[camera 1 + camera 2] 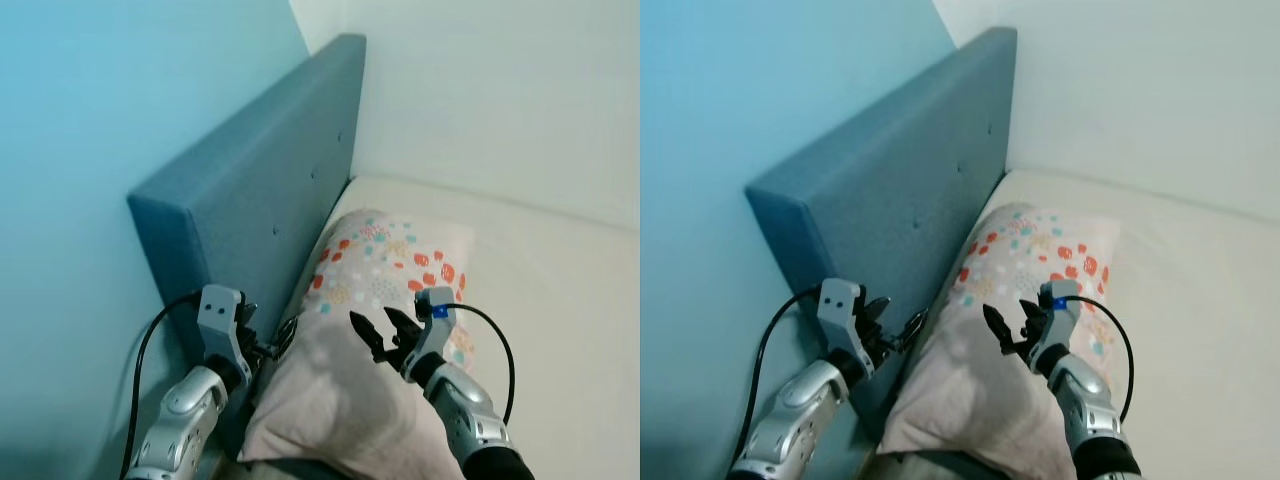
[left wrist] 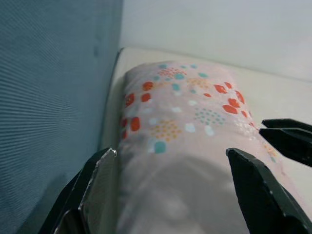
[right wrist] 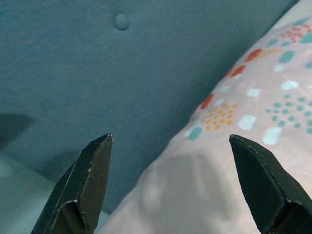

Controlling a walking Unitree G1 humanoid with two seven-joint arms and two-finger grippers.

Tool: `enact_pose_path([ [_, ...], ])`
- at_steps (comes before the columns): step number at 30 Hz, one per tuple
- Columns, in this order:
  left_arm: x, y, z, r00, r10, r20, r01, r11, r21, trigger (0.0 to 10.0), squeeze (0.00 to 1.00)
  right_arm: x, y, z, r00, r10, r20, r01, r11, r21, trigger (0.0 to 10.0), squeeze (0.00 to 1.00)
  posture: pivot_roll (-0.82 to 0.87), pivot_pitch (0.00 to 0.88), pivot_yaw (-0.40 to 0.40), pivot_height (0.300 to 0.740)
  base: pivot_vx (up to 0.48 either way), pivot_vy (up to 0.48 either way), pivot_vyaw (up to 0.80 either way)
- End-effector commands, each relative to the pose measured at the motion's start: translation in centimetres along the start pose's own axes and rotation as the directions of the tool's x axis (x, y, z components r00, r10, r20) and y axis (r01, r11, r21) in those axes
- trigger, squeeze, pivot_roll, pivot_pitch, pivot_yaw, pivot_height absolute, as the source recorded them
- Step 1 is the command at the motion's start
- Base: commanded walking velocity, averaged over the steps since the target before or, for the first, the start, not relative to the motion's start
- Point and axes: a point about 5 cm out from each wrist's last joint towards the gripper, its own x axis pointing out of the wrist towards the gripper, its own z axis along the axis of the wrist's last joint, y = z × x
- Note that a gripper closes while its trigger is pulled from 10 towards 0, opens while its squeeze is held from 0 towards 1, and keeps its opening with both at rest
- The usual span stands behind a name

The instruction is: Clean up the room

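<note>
Pillow (image 1: 385, 330): lower centre of the left eye view, lying on the bed with its long side against the headboard, one end reaching toward the lower frame edge. You would judge it already at the head of the bed, so what is left is squaring it up.
Pillow cover: soft pinkish fabric, plump and rounded, printed with red, teal, orange and white dots on the far half; the near half is plain and lies in shadow.
Left pincer (image 1: 268, 345): lower left of the frame, at the pillow's edge beside the headboard, fingers spread and gripping nothing. Its wrist view looks along the pillow's length, which suggests you have it lined up to take the near end.
Right pincer (image 1: 383, 330): lower centre, over the pillow's upper surface, fingers parted and empty. Whether the tips touch the cloth you cannot tell.
Why both: one on each side of the near end looks like a bracket for nudging or lifting a limp thing that would sag from one grip.
Headboard (image 1: 270, 190): blue-grey woven upholstery, thick slab, tufted with small buttons, running from lower left toward upper centre.
Bed (image 1: 560, 290): cream sheet, smooth, right half of the frame.
Walls: pale blue at the left, off-white behind the bed.
</note>
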Motion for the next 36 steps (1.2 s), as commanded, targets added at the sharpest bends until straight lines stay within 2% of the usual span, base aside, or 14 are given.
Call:
enact_pose_path([
  [1,-0.4,0.4,-1.8,0.998,0.018,-0.065,-0.016,0.999,0.029,10.0,0.00,-0.6,-0.5,-1.2,0.998,-0.040,-0.043,0.040,0.999,-0.005,10.0,0.00,0.12,0.000,-0.056,0.732,0.000,0.000,0.00],
  [6,-1.2,1.4,-4.5,0.980,0.087,-0.177,-0.069,0.992,0.101,10.0,0.00,-1.5,-1.2,-3.0,0.988,-0.097,-0.121,0.098,0.995,0.001,10.0,0.00,0.12,0.000,-0.057,0.740,0.000,0.000,0.00],
  [10,-2.9,2.7,-7.5,0.932,0.191,-0.309,-0.152,0.977,0.147,10.0,0.00,-2.9,-1.8,-5.4,0.961,-0.158,-0.226,0.161,0.987,-0.005,10.0,0.00,0.12,0.000,-0.057,0.740,0.000,0.000,0.00],
  [16,-4.8,3.2,-10.1,0.876,0.230,-0.423,-0.197,0.973,0.121,10.0,0.00,-4.8,-2.4,-8.1,0.906,-0.242,-0.347,0.242,0.969,-0.043,10.0,0.00,0.12,0.000,-0.055,0.740,0.000,0.000,0.00],
  [17,-5.4,3.2,-10.9,0.852,0.238,-0.466,-0.206,0.971,0.119,10.0,0.00,-5.6,-2.8,-9.0,0.872,-0.290,-0.394,0.290,0.955,-0.063,10.0,0.00,0.12,0.000,-0.056,0.740,0.000,0.000,0.00],
  [18,-6.5,3.3,-12.2,0.799,0.263,-0.541,-0.228,0.965,0.132,10.0,0.00,-7.4,-3.4,-10.6,0.795,-0.371,-0.480,0.368,0.924,-0.105,10.0,0.00,0.12,0.000,-0.057,0.740,0.000,0.000,0.00],
  [21,-7.4,3.4,-13.0,0.757,0.283,-0.588,-0.247,0.958,0.144,10.0,0.00,-8.1,-3.6,-11.2,0.762,-0.400,-0.510,0.396,0.910,-0.122,10.0,0.00,0.12,0.000,-0.056,0.740,0.000,0.000,0.00],
  [23,-9.3,3.8,-14.4,0.667,0.338,-0.664,-0.343,0.930,0.130,10.0,0.00,-9.6,-3.7,-12.4,0.711,-0.432,-0.556,0.430,0.891,-0.143,10.0,0.00,0.12,0.000,-0.053,0.740,0.000,0.000,0.00],
  [24,-9.3,3.8,-14.4,0.667,0.338,-0.664,-0.343,0.930,0.130,10.0,0.00,-9.6,-3.7,-12.4,0.711,-0.432,-0.556,0.430,0.891,-0.143,10.0,0.00,0.12,0.000,-0.053,0.740,0.000,0.000,0.00],
  [26,-11.0,4.0,-15.4,0.590,0.369,-0.718,-0.409,0.904,0.128,10.0,0.00,-11.2,-3.5,-13.8,0.657,-0.453,-0.603,0.474,0.870,-0.137,10.0,0.00,0.11,0.000,-0.048,0.740,0.000,0.000,0.00],
  [29,-11.7,3.6,-16.0,0.560,0.360,-0.746,-0.414,0.902,0.123,10.0,0.00,-13.1,-3.3,-15.2,0.592,-0.478,-0.649,0.517,0.843,-0.149,10.0,0.00,0.10,0.000,-0.045,0.740,0.000,0.000,0.00],
  [30,-11.7,3.6,-16.0,0.560,0.360,-0.746,-0.414,0.902,0.123,10.0,0.00,-13.1,-3.3,-15.2,0.592,-0.478,-0.649,0.517,0.843,-0.149,10.0,0.00,0.10,0.000,-0.045,0.740,0.000,0.000,0.00],
  [31,-12.0,3.3,-16.3,0.550,0.343,-0.762,-0.397,0.910,0.123,10.0,0.00,-14.3,-3.2,-16.0,0.554,-0.486,-0.675,0.538,0.829,-0.156,10.0,0.00,0.10,0.000,-0.045,0.740,0.000,0.000,0.00],
  [36,-12.7,3.0,-16.8,0.525,0.335,-0.783,-0.373,0.917,0.142,10.0,0.00,-15.3,-2.9,-16.7,0.519,-0.489,-0.701,0.541,0.823,-0.174,10.0,0.00,0.10,0.000,-0.044,0.740,0.000,0.000,0.00],
])
